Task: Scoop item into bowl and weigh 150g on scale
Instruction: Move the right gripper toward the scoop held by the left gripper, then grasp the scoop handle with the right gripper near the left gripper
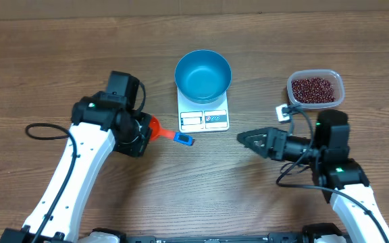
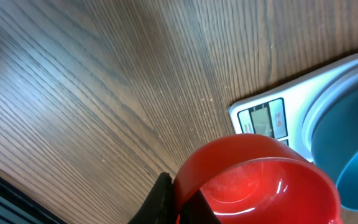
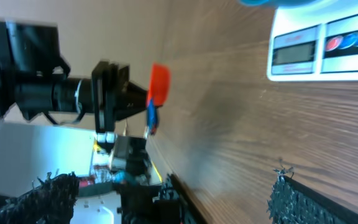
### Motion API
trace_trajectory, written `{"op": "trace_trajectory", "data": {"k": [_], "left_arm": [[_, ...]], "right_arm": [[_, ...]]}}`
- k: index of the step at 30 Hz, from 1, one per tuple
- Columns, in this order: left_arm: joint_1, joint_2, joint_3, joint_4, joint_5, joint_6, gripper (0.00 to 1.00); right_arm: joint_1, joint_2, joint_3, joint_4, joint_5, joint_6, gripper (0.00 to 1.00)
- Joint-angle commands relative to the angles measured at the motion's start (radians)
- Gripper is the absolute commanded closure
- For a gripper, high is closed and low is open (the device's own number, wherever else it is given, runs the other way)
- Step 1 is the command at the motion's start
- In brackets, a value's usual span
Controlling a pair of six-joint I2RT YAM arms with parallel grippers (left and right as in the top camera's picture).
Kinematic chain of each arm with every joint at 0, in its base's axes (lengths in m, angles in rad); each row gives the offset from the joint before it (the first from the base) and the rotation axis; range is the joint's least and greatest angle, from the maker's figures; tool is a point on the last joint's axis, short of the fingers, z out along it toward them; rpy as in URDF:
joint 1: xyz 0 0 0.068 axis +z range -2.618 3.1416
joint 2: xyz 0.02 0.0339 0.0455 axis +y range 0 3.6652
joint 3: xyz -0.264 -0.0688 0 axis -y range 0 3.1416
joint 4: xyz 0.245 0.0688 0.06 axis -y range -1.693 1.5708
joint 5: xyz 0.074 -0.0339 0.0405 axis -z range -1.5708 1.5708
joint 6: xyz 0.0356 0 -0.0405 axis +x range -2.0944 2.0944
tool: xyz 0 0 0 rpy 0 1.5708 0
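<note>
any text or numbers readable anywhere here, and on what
None can be read.
scale display: no digits legible.
label strip on the scale: red and blue marks, print too blurred to read.
red scoop: no print visible.

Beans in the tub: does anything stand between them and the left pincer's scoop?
Yes: the scale with the blue bowl on it stands between the left pincer, shut on the red scoop, and the beans. The open right pincer lies nearby.
</note>
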Motion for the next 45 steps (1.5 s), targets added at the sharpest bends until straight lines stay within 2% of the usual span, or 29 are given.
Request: {"op": "trace_trajectory", "data": {"k": [1, 4, 7, 15, 21, 26, 31, 36, 45], "left_arm": [[-0.007, 0.023, -0.012, 0.004, 0.039, -0.076, 0.96], [-0.007, 0.029, -0.012, 0.013, 0.064, -0.076, 0.96], [-0.02, 0.029, -0.012, 0.013, 0.064, -0.076, 0.96], [-0.084, 0.029, -0.012, 0.018, 0.064, -0.077, 0.96], [-0.116, 0.029, -0.012, 0.037, 0.064, -0.077, 0.96], [-0.144, 0.029, -0.012, 0.076, 0.071, -0.079, 0.95], [-0.167, 0.029, -0.012, 0.091, 0.071, -0.084, 0.96], [-0.184, 0.029, -0.012, 0.095, 0.068, -0.085, 0.95], [-0.204, 0.029, -0.012, 0.097, 0.073, -0.085, 0.95]], "right_arm": [[0.096, -0.002, 0.026, 0.026, 0.133, 0.121, 0.0], [0.209, -0.001, 0.026, 0.072, 0.294, 0.22, 0.01], [0.314, 0.004, 0.026, 0.13, 0.43, 0.314, 0.09], [0.466, 0.037, 0.026, 0.196, 0.619, 0.481, 0.22], [0.522, 0.091, 0.026, 0.28, 0.625, 0.536, 0.27], [0.554, 0.146, 0.026, 0.344, 0.624, 0.58, 0.38], [0.558, 0.171, 0.026, 0.383, 0.618, 0.588, 0.44], [0.561, 0.171, 0.026, 0.413, 0.617, 0.588, 0.56], [0.561, 0.171, 0.026, 0.413, 0.618, 0.588, 0.62]]}}
